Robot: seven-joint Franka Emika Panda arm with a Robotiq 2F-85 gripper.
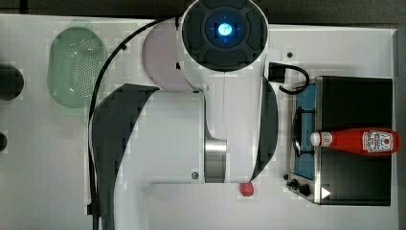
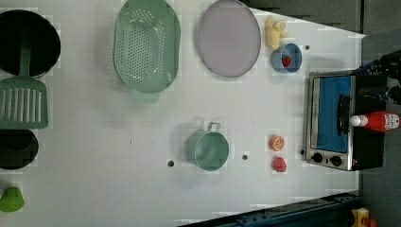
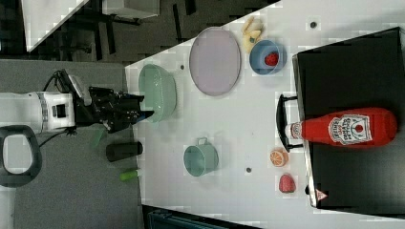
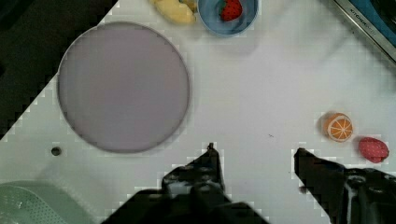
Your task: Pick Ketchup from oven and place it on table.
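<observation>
Colander (image 2: pixel 147 45) sits at the left view's upper left, green, beside a lilac plate (image 2: pixel 229 38). Further to the left view's right come a banana (image 2: pixel 275 32) and a blue bowl (image 2: pixel 286 58) holding a strawberry. Mid table (image 2: pixel 94 156): green cup (image 2: pixel 207 149), then an orange slice (image 2: pixel 276 143) and a red strawberry (image 2: pixel 279 164) near the oven (image 2: pixel 331 120). Oven stands at the left view's right edge, door closed, knobs toward the left view's bottom.

Ketchup (image 1: pixel 356 141) lies on its side on top of the oven, not inside; the cap pokes past the front edge above the handle, and the base points to the top view's right. Label faces up in the right view (image 3: pixel 351 129).

Gripper (image 4: pixel 254 156) is partly open, fingers (image 4: pixel 208 165) well apart, holding nothing, hovering over bare table between plate and orange slice in the wrist view. In the right view the gripper (image 3: pixel 143 113) sits at the right view's left, well apart from the ketchup.
</observation>
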